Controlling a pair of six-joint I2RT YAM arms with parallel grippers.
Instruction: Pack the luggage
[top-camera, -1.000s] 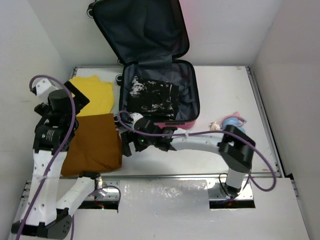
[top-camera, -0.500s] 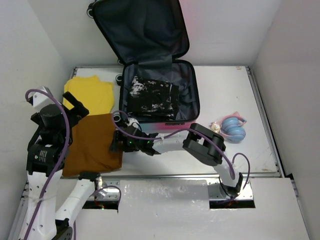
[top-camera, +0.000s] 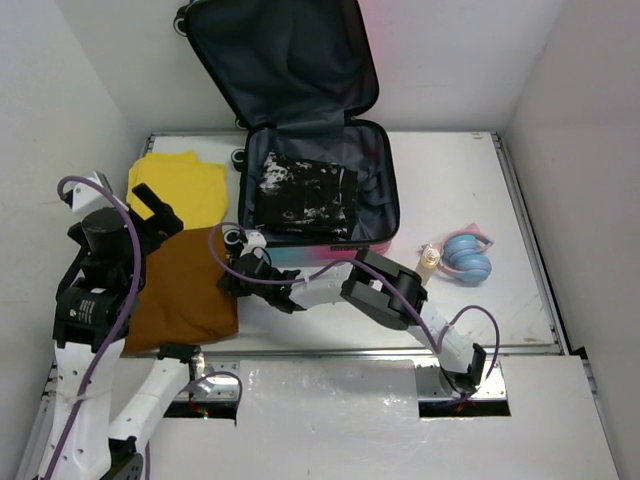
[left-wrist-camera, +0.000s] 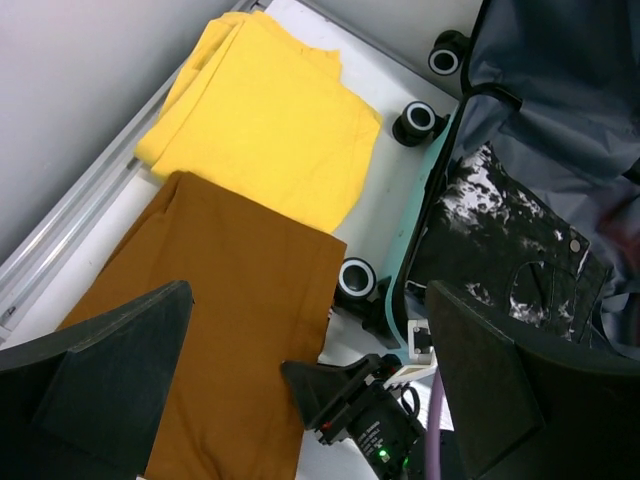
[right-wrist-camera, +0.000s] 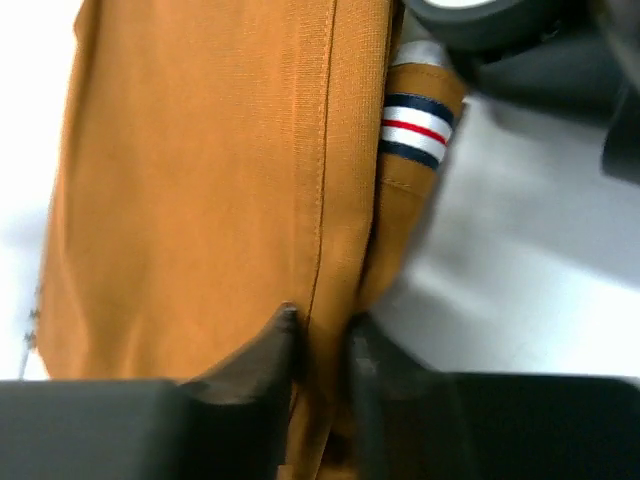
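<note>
White worktop (top-camera: 450, 190): right end effector (right-wrist-camera: 320, 335) pinches the edge of folded brown cloth (top-camera: 185, 290); open pink-teal hard-shell suitcase (top-camera: 290, 70) lies just beyond-right, long axis running left to right; left end effector (left-wrist-camera: 308, 300) spread, farther.

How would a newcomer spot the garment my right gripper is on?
Left of the open luggage at the table's back lie two folded garments. It is the brown garment, the nearer one, its edge in the right gripper. Unlike the yellow garment behind it, it bears a navy, white and red striped tab.
</note>
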